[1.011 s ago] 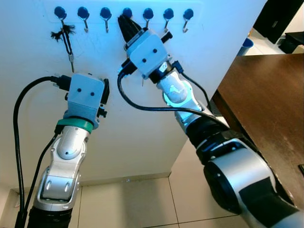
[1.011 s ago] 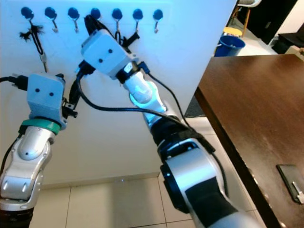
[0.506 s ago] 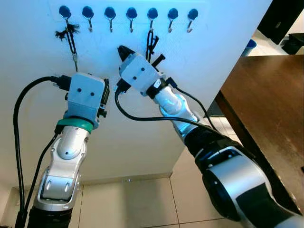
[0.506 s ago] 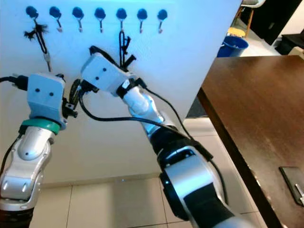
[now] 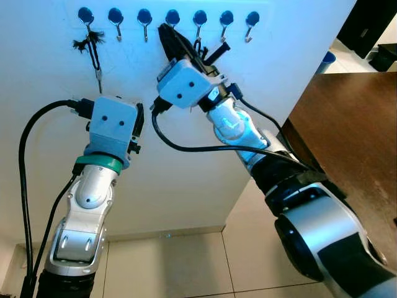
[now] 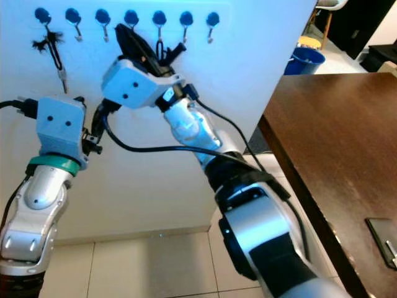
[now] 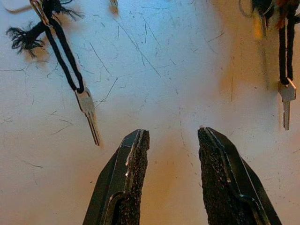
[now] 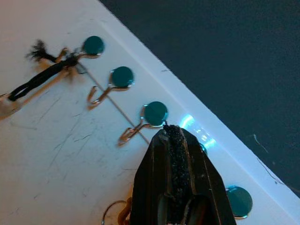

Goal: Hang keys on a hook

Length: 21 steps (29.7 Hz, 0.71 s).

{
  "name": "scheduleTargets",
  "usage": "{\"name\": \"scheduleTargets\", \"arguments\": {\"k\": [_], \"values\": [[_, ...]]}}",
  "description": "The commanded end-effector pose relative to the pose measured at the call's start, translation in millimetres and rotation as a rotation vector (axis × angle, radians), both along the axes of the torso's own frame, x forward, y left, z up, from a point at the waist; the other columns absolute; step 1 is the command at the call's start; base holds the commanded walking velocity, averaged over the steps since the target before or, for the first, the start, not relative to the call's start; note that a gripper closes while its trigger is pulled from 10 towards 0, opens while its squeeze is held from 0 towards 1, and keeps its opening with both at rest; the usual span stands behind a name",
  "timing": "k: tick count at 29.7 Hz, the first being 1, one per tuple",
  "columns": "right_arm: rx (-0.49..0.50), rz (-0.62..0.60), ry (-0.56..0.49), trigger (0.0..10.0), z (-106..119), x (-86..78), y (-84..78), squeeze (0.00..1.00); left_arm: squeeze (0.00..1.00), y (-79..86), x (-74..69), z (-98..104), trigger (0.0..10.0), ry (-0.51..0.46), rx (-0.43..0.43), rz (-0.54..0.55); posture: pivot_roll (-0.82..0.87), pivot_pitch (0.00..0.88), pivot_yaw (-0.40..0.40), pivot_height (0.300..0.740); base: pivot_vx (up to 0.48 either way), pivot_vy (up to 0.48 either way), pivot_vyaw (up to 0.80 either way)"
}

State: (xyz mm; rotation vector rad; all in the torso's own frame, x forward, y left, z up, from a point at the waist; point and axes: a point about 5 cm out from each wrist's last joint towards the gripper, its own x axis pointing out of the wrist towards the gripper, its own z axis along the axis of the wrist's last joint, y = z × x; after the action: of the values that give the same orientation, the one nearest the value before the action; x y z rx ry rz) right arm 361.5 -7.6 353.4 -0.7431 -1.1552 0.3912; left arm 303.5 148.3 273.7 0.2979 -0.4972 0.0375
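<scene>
The right gripper [image 5: 166, 32] is pressed shut up at the hook row [image 5: 172, 16], with nothing seen between its fingers. The keys [image 5: 197, 49] look to be hung already on the fifth hook [image 5: 199, 17], so the hang step seems done. Next, a clean pull-back is needed. The left gripper [image 7: 168, 140] is held open, empty, near the wall [image 5: 186, 161].

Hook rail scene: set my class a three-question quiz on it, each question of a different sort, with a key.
1. True or false: the left end effector is open.
2. How many blue hooks are there? A five, B seven, C nine.
3. Fill the gap: the leftmost hook holds a key on a black ____.
Key: 1 true; 2 B; 3 cord.
</scene>
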Motion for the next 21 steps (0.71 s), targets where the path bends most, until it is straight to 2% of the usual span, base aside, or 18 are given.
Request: {"name": "scheduleTargets", "arguments": {"k": [1,5,10,16,21], "values": [[-0.018,-0.019,-0.058,10.0,6.9,-2.5,2.3,0.00,0.00,-1.1,0.2,-4.5,10.0,0.013,0.006,-0.004,0.15,0.163,0.050,0.740,0.000,0.000,0.00],[-0.051,-0.105,-0.070,10.0,6.9,4.1,0.7,0.00,0.00,-1.0,0.1,-4.4,10.0,0.013,0.006,-0.004,0.15,0.163,0.051,0.740,0.000,0.000,0.00],[-0.063,-0.137,-0.068,10.0,7.0,6.7,0.5,0.00,0.00,-1.0,-0.3,-4.1,10.0,0.013,0.006,-0.003,0.16,0.167,0.050,0.740,0.000,0.000,0.00],[-0.064,-0.130,-0.088,10.0,10.2,4.6,2.9,0.00,0.00,-0.7,-0.2,-4.6,10.0,0.015,0.007,-0.001,0.16,0.167,0.050,0.740,0.000,0.000,0.00],[-0.075,-0.126,-0.062,10.0,5.2,6.1,4.6,0.00,0.00,-0.7,-0.1,-4.1,10.0,0.015,0.007,-0.002,0.16,0.176,0.051,0.740,0.000,0.000,0.00]]}}
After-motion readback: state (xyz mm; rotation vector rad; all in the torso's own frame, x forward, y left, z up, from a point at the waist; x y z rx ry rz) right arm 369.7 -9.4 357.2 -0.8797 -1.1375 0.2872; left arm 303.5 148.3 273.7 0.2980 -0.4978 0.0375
